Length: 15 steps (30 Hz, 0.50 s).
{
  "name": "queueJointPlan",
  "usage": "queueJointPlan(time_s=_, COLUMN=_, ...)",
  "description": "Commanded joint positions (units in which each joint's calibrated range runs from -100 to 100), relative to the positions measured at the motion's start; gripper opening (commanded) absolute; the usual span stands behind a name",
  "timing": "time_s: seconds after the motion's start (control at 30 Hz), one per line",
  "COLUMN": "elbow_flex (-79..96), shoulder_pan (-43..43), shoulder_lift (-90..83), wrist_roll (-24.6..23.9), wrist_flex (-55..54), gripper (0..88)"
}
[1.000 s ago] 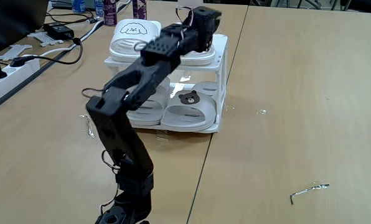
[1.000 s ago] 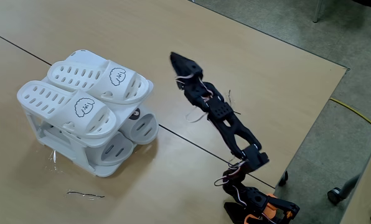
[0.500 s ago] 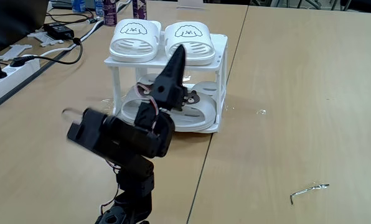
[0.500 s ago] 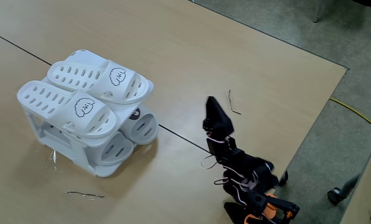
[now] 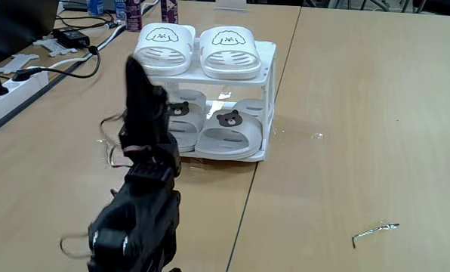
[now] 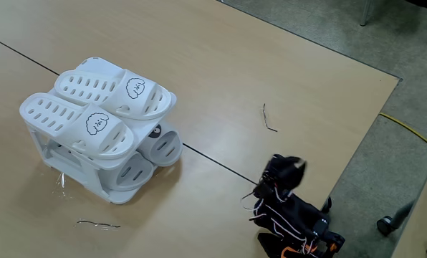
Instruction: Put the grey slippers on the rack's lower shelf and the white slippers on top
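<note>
While earlier outstretched, hand (image 5: 134,66) retracted.

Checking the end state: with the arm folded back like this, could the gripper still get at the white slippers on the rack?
Probably yes, after unfolding. The gripper points up, away from the rack; the white slippers lie uncovered on top, with bare table between arm and rack.

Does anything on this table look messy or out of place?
Mostly tidy: white slippers sit atop the rack, grey slippers below. The oddity is a bent bit of wire lying loose on the table.
</note>
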Motion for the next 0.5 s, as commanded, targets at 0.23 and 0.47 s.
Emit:
queueJointPlan(time_s=0.23, elbow_flex=0.27, shoulder_pan=0.07, shoulder_lift=-7.98, wrist_roll=0.42, wrist_flex=0.26, gripper=0.7)
queueJointPlan(time_s=0.47, elbow_flex=0.27, shoulder_pan=0.07, shoulder_lift=-7.98, wrist_roll=0.42, wrist_flex=0.26, gripper=0.7)
